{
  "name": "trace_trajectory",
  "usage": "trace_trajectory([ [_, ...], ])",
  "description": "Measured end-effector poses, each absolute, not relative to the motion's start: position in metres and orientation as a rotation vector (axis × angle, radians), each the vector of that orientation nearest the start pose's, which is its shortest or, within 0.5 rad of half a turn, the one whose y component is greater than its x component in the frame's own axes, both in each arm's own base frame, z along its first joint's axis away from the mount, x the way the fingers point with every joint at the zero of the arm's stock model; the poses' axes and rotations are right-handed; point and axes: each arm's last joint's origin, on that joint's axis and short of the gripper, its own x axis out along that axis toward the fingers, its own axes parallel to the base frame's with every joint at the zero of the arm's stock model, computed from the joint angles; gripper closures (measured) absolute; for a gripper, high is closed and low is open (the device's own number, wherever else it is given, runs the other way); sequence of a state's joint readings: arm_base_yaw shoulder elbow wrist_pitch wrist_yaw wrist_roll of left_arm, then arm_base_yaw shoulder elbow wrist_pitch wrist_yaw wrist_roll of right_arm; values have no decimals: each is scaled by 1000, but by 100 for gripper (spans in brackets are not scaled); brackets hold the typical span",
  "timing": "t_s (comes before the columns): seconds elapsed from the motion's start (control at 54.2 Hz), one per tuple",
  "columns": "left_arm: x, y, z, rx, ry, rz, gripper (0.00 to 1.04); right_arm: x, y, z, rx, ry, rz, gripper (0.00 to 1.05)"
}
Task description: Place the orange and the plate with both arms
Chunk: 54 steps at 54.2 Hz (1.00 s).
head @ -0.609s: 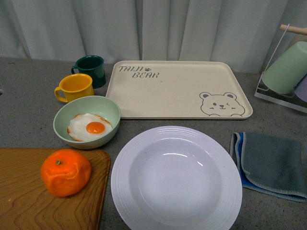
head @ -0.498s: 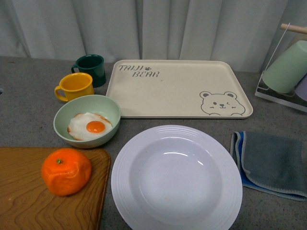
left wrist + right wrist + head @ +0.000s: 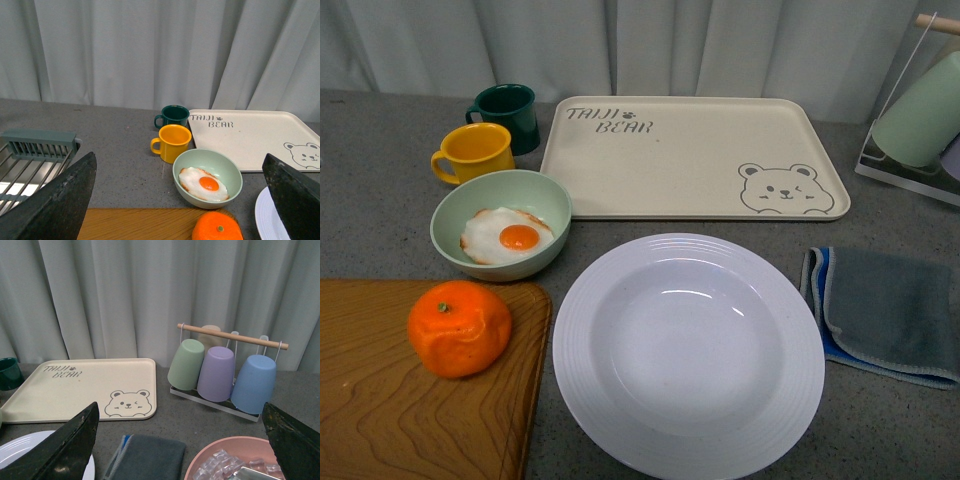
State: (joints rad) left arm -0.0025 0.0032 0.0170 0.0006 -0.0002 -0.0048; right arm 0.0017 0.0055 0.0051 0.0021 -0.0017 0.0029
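On the grey counter's near left, the orange (image 3: 459, 328) sits on a wooden board (image 3: 380, 410), stem dot up, close to the board's right edge. Just behind it stands a pale green bowl (image 3: 510, 280) holding a fried egg (image 3: 507, 240). A yellow mug (image 3: 475, 153) and a dark green mug (image 3: 506, 118) line up beyond the bowl. At near centre, the white plate (image 3: 590, 330) lies flat with its left rim just beside the board. A beige bear tray (image 3: 690, 155) lies behind the plate. To the right of the plate is a folded grey-and-blue cloth (image 3: 885, 315), and a rack (image 3: 920, 110) of upturned cups stands at the far right. Neither arm appears in the front view. In the left wrist view, the left claw (image 3: 179, 157) is spread wide with nothing between its fingers, above the orange and bowl. In the right wrist view, the right claw (image 3: 180, 405) is likewise spread wide and holds nothing. It faces the tray, the cloth and the rack's green, purple and blue cups.
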Motion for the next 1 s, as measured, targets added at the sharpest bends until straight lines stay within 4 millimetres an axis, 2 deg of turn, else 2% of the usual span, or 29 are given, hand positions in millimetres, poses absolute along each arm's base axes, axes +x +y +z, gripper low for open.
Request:
trace_trajectory([
  [0.037,97,0,169,-17,6,-8,7,98,0,165,3,-2,3,9],
  [0.074,98,-2,167,-54,104,-23,7,98,0,165,3,-1,3,9],
  [0.129,106,-6,163,-92,213,-44,7,98,0,165,3,-2,3,9],
  [0.221,120,-13,159,-122,283,-90,7,98,0,165,3,-3,3,9],
  [0.443,173,-34,154,-162,452,-217,7,98,0,165,3,-3,3,9],
  [0.572,201,-46,129,-140,625,-295,7,98,0,165,3,-4,3,9],
  [0.683,217,-52,111,-128,740,-297,7,98,0,165,3,-4,3,9],
  [0.997,246,-57,84,-90,863,-248,7,98,0,165,3,-3,3,9],
])
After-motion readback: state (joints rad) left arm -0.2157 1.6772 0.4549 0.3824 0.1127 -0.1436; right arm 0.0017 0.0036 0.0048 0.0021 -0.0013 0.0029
